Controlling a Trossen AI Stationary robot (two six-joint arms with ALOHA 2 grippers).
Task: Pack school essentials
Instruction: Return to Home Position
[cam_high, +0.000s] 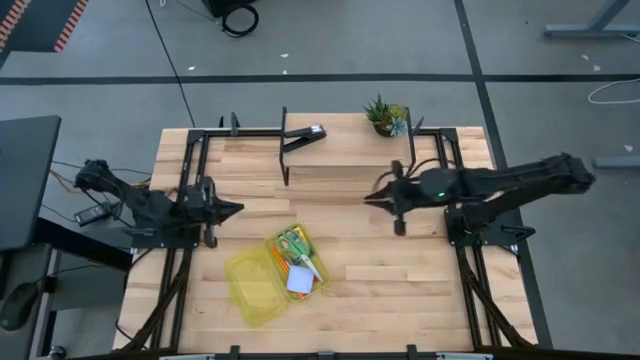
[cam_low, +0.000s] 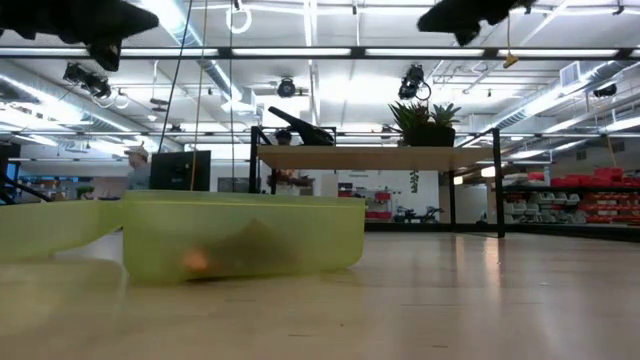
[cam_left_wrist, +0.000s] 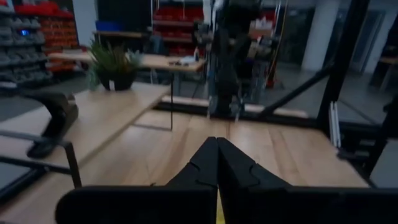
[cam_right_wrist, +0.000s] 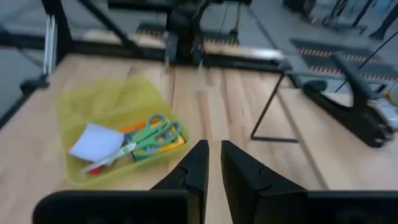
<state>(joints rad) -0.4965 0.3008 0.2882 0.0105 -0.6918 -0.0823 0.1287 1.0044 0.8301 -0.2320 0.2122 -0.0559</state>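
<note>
**High view.** The yellow-green box (cam_high: 272, 252) lies open on the table (cam_high: 400, 290), near the front edge and left of centre, with its lid (cam_high: 252, 290) folded out beside it. In the tray lie the green-handled scissors (cam_high: 292, 242), the orange pencil (cam_high: 282, 263) and the square notepad (cam_high: 299, 281). The left gripper (cam_high: 236, 209) hangs over the table's left part, pointing toward the centre, with the box apart from it toward the front. The right gripper (cam_high: 370, 198) points toward the left one from the other side, well apart from the box. Neither gripper touches the box or its contents. The black stapler (cam_high: 306, 136) and the potted plant (cam_high: 386, 115) stand on the raised shelf at the far edge.

**Low view.** The box stands on the table at the left, its wall translucent, with an orange spot inside. Dark parts of both arms show at the upper edge, high above the box.

**Left wrist view.** The left fingers (cam_left_wrist: 200, 168) are pressed together with nothing between them. Bare table lies ahead, and the box is not clearly in this view.

**Right wrist view.** The right fingers (cam_right_wrist: 194, 167) stand slightly parted, with a narrow gap showing bare wood, and hold nothing. The box lies ahead of them and off to one side, with the scissors, the notepad and the pencil inside it.
</note>
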